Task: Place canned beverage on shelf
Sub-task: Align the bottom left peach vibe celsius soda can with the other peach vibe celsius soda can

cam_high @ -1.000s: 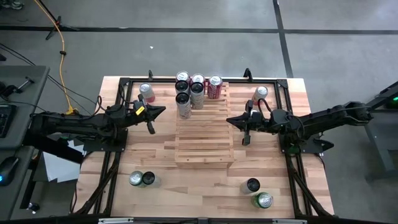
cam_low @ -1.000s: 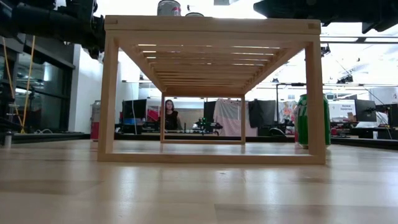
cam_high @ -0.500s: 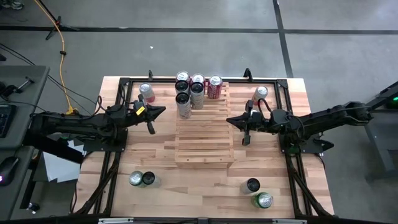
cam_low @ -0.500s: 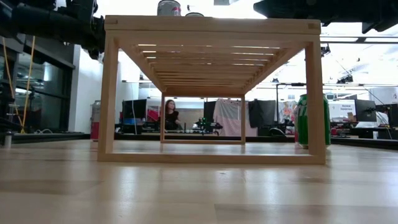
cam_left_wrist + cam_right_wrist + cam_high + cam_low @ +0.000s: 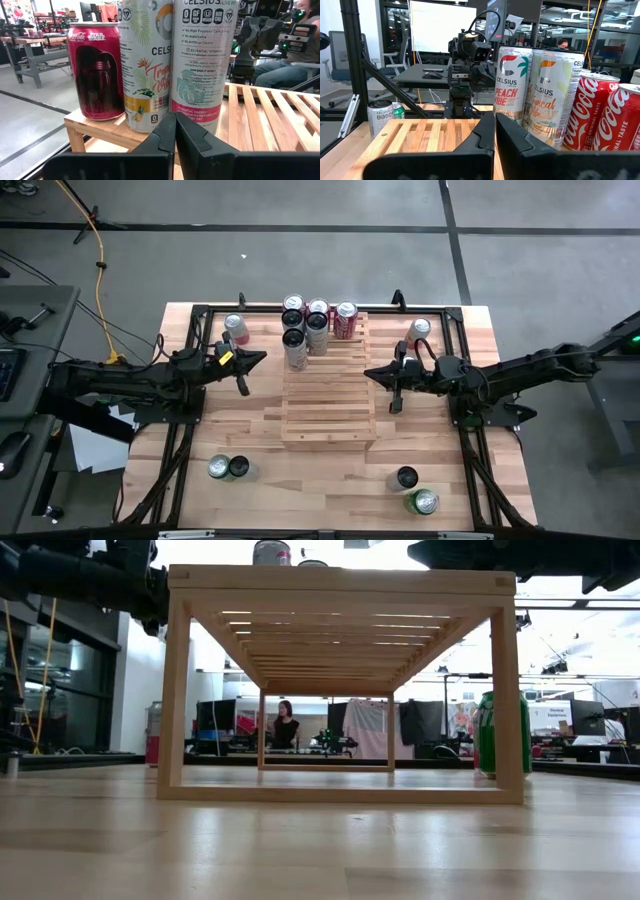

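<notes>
Evidently, both arms were parked at rest either side of the shelf, the left gripper and right gripper each shown with jaws together and empty, presumably awaiting a pick. Cans were clustered at the shelf's far end, others left on the table. Compared with earlier frames, only a person beyond had shifted.

I see the shelf mid-frame with six cans crowded at its upper end. My left gripper and right gripper flank it, fingers together, holding nothing. Other cans dot the table.
</notes>
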Robot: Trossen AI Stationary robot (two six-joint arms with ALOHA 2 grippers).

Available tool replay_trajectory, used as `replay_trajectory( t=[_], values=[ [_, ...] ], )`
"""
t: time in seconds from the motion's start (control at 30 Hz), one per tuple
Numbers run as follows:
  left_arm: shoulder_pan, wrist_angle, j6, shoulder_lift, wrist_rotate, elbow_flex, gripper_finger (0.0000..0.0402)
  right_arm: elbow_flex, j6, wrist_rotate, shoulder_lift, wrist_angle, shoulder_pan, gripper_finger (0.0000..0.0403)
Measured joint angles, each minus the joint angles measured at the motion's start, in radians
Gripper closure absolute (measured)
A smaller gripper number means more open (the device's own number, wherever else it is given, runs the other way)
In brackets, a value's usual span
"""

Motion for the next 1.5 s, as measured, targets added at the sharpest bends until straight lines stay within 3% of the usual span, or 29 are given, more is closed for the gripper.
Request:
replay_trajectory(
  t=[0.23,0.5,0.7,0.87,1.13,1.37,1.5],
  values=[
    [0.000,0.004,0.099,-0.007,0.016,0.000,0.0394,0.000,0.000,0.000,0.000,0.000,0.000,0.0403],
    [-0.004,-0.006,0.026,-0.044,0.286,0.056,0.0360,0.000,0.013,0.000,0.000,0.000,0.000,0.0403],
    [-0.053,-0.008,-0.034,-0.048,0.433,0.061,0.0294,0.000,0.029,0.000,0.000,-0.006,0.000,0.0403],
    [-0.096,-0.001,-0.087,-0.037,0.431,0.061,0.0219,0.000,0.030,0.000,0.000,-0.009,0.000,0.0403],
    [-0.100,0.042,-0.038,-0.036,0.416,0.061,0.0122,0.000,0.027,0.040,0.000,-0.008,0.000,0.0403],
    [-0.099,0.077,-0.074,-0.036,0.416,0.061,0.0106,0.000,0.027,0.056,0.000,-0.007,0.000,0.0403],
    [-0.104,0.056,-0.207,-0.033,0.453,0.077,0.0107,0.000,0.027,0.056,0.000,-0.007,0.000,0.0403]
  ],
)
